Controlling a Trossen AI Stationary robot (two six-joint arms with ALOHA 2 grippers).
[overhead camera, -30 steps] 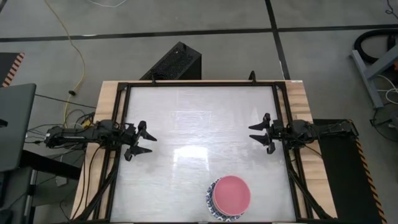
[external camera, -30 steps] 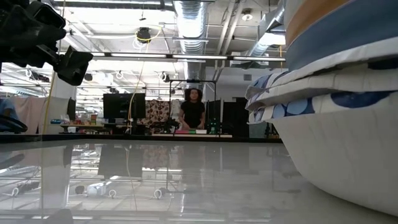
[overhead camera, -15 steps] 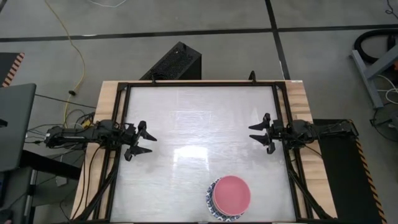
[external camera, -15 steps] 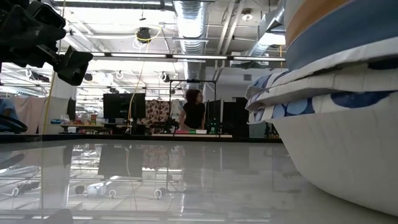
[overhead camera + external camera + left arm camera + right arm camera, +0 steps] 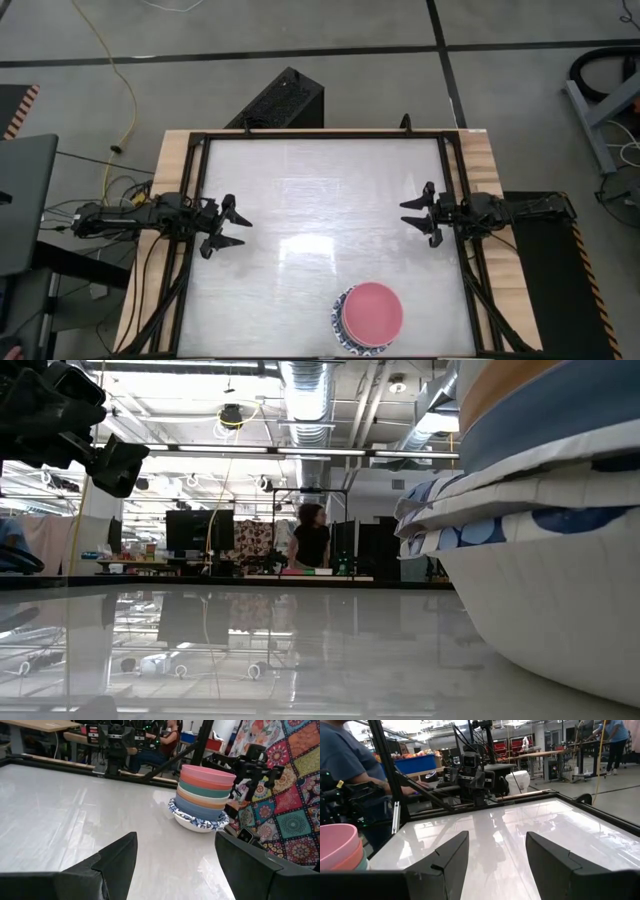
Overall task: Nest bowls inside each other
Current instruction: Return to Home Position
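Note:
One nested stack of bowls [image 5: 368, 318] stands on its bottom bowl near the table's near edge, right of the middle. A pink bowl [image 5: 208, 773] is on top, a white bowl with a blue-patterned rim [image 5: 199, 821] at the bottom, with several coloured ones between. In the low view the stack [image 5: 545, 530] fills the right side; in the right wrist view the pink bowl [image 5: 337, 845] shows at the edge. My left gripper [image 5: 234, 226] waits open at the table's left edge, my right gripper [image 5: 412, 216] open at the right edge, both level and away from the stack.
A black frame [image 5: 322, 136] runs round the white tabletop [image 5: 320, 200]. A person [image 5: 311, 538] stands in the room beyond the far edge; another person [image 5: 350, 765] is beside the table in the right wrist view.

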